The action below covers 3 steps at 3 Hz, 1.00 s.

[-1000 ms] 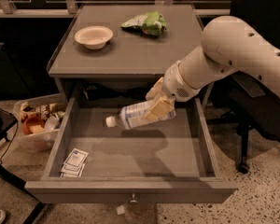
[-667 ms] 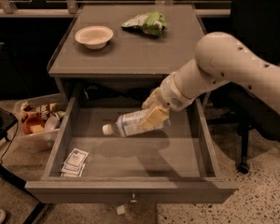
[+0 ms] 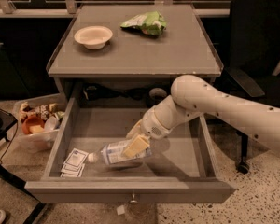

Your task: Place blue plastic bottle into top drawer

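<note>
The top drawer [image 3: 130,189] is pulled wide open, grey, with a small knob on its front panel. The blue plastic bottle [image 3: 113,153] lies nearly on its side inside the drawer, white cap pointing left, low over the drawer floor or resting on it. My gripper [image 3: 136,143] reaches down into the drawer from the right and is shut on the bottle's body. The white arm [image 3: 224,111] crosses the drawer's right side.
White packets [image 3: 73,162] lie in the drawer's front left corner. On the cabinet top sit a beige bowl [image 3: 93,35] and a green-and-white snack bag [image 3: 145,23]. A clear bin of items [image 3: 37,125] stands on the floor left; a black chair [image 3: 256,45] stands right.
My gripper has carried the bottle lower and further left toward the drawer's front, down to near the drawer floor.
</note>
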### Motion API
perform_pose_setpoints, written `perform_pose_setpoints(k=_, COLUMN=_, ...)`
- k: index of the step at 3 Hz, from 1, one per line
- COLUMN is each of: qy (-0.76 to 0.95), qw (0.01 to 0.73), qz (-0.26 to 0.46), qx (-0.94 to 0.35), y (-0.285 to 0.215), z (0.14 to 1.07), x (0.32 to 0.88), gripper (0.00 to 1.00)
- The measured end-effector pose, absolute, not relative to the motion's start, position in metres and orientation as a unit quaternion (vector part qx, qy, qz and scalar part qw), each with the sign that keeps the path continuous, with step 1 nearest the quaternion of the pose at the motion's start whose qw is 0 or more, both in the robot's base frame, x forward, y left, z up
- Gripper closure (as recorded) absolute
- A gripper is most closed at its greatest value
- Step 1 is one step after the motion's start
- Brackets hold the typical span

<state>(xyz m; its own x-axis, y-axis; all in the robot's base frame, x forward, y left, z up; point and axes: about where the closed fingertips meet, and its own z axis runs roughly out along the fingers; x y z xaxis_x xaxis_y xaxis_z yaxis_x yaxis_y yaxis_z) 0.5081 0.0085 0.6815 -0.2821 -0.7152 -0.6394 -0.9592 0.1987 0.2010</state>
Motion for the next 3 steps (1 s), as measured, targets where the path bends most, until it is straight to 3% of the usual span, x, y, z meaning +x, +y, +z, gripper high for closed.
perform_pose_setpoints(k=1, qy=0.749, qw=0.193, qz=0.319, qx=-0.548, y=0.029, z=0.645, x=0.495, gripper=0.82)
perform_pose_setpoints(k=3, qy=0.758, qw=0.184, qz=0.330, qx=-0.532, y=0.041, z=0.615, x=0.486, gripper=0.35)
